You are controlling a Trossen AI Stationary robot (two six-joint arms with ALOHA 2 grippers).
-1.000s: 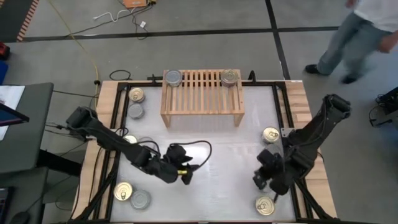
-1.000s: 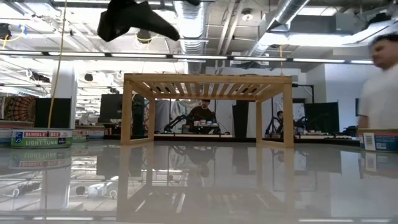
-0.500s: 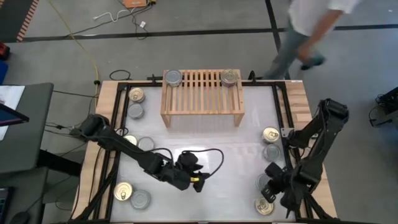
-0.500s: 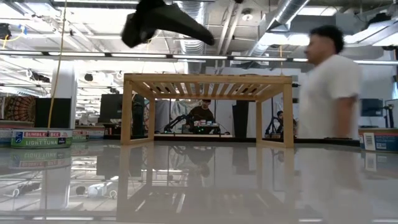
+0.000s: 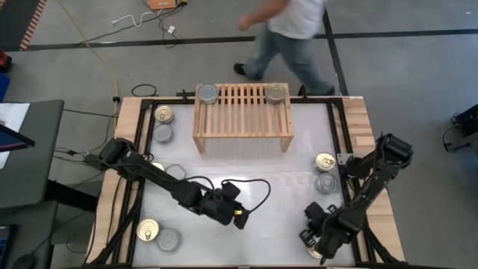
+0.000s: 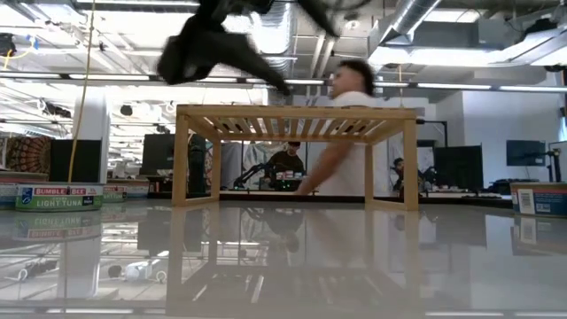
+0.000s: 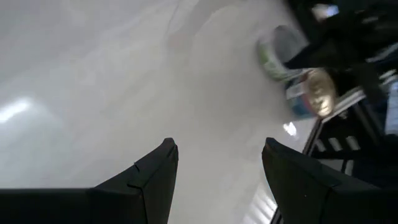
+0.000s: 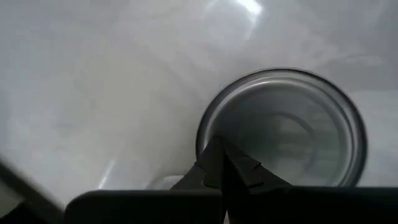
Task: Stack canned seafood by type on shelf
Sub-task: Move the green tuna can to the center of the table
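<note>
The light-wood shelf point(image 5: 243, 112) stands on its side legs at the table's far middle. It carries one silver-topped can point(image 5: 208, 93) and one gold-lidded can point(image 5: 275, 93). More canned seafood lies along the table's left side point(image 5: 163, 133) and right side point(image 5: 325, 161). My left gripper point(image 5: 237, 217) hangs open over bare table near the front middle, nothing between its fingers point(image 7: 217, 155). My right gripper point(image 5: 312, 237) is shut at the near right corner. It points down over a silver-topped can point(image 8: 283, 127). My right gripper's shut fingertips point(image 8: 219, 152) point down at the rim of the silver-topped can point(image 8: 205, 134), which stands flat on the table. I cannot tell whether they touch it.
A gold-lidded can point(image 5: 149, 230) and a silver one point(image 5: 169, 240) sit at the near left corner. A gold can point(image 5: 163, 114) sits at the far left, a silver one point(image 5: 326, 181) on the right. A person point(image 5: 291, 33) walks beyond the far edge. The table's middle point(image 5: 246, 168) is bare.
My right gripper has sunk and gone toward the near edge, coming over the cans at the near right corner. My left gripper has gone a little toward the right and near edges, dipped and rolled. The person has walked leftward behind the table.
</note>
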